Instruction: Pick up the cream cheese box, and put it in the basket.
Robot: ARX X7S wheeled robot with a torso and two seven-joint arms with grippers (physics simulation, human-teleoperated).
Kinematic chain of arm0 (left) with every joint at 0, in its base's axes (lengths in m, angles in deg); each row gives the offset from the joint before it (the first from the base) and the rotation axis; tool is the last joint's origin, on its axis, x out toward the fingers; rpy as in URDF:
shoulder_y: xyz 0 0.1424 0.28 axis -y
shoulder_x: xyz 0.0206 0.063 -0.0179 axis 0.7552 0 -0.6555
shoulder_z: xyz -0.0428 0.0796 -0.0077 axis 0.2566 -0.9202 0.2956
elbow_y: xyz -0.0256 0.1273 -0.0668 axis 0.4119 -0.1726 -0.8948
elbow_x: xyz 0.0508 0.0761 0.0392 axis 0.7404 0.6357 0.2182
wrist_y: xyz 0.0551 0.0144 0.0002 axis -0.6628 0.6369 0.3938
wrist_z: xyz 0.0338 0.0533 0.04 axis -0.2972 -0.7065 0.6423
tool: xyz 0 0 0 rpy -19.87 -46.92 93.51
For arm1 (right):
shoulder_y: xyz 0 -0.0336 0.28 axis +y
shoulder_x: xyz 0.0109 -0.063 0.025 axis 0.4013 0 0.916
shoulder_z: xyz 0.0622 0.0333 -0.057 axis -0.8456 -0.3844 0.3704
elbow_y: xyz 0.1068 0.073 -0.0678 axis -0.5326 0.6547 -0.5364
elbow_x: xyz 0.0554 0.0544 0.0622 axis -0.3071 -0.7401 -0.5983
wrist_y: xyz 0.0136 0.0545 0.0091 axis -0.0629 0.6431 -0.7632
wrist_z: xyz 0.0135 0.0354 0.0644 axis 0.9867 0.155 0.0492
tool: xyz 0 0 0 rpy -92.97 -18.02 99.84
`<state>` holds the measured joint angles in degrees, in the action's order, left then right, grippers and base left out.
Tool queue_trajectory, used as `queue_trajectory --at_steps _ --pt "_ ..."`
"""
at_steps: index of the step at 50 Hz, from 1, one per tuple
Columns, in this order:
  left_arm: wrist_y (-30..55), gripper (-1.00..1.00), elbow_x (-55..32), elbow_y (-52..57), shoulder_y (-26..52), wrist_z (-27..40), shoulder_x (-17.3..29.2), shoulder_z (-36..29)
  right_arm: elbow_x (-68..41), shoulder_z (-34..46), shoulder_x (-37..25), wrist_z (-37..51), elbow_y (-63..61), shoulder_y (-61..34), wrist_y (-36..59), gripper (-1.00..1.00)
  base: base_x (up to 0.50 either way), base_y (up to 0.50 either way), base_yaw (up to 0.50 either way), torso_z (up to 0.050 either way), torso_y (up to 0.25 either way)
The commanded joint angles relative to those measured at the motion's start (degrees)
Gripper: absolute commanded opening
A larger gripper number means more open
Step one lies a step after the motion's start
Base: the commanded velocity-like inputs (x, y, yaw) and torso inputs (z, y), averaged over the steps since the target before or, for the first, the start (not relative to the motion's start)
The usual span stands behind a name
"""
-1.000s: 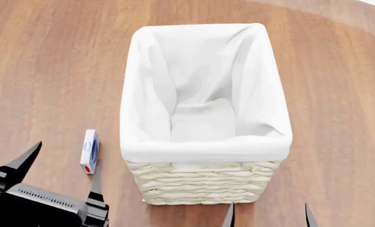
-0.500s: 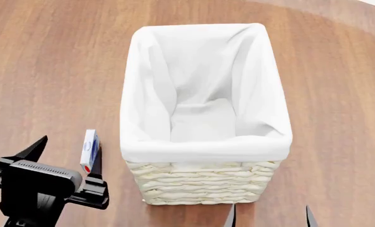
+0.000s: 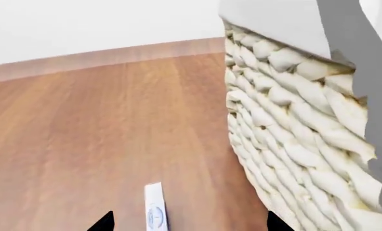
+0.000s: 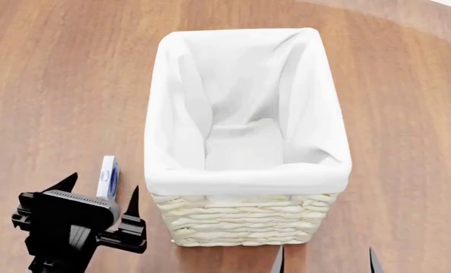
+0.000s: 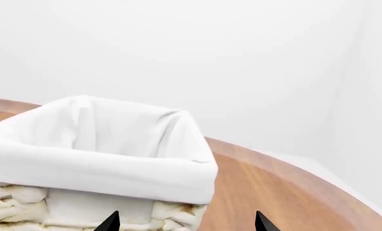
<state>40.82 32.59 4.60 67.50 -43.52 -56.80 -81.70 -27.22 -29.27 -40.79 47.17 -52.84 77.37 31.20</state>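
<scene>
Head view, basket liner only, box beside

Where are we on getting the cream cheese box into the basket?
Early stage. Done: the left gripper is lined up over the cream cheese box, open, a finger on each side. In hand: nothing is gripped; the box lies on the table beside the basket. Left: close on it, lift, carry it over the rim and release. The basket's liner shows nothing inside. The right gripper waits open at the near edge.

left tool open, straddling cream cheese box
</scene>
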Motion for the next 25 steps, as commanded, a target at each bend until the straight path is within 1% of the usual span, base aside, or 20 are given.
queue_trajectory --at_steps 1,10,15,25 --pt "1.0 1.0 0.6 -3.7 2.9 0.2 -0.9 -1.2 -0.5 -0.2 -0.5 0.3 -0.6 0.2 0.1 1.0 0.0 0.0 0.0 0.0 0.0" --pt "0.3 1.0 0.7 -8.7 5.6 0.9 -1.7 -1.1 -0.7 -0.3 -0.9 0.6 -1.3 1.1 -0.5 1.0 0.0 0.0 0.0 0.0 0.0" --pt "0.5 1.0 1.0 -13.8 8.2 1.7 -2.3 -0.9 -1.1 -0.6 -1.3 0.8 -2.5 2.1 -1.1 1.0 0.0 0.0 0.0 0.0 0.0" --pt "1.9 1.0 1.4 -15.5 9.4 2.9 -2.1 -1.2 -1.4 -0.8 -1.8 1.2 -4.0 3.1 -1.7 1.0 0.0 0.0 0.0 0.0 0.0"
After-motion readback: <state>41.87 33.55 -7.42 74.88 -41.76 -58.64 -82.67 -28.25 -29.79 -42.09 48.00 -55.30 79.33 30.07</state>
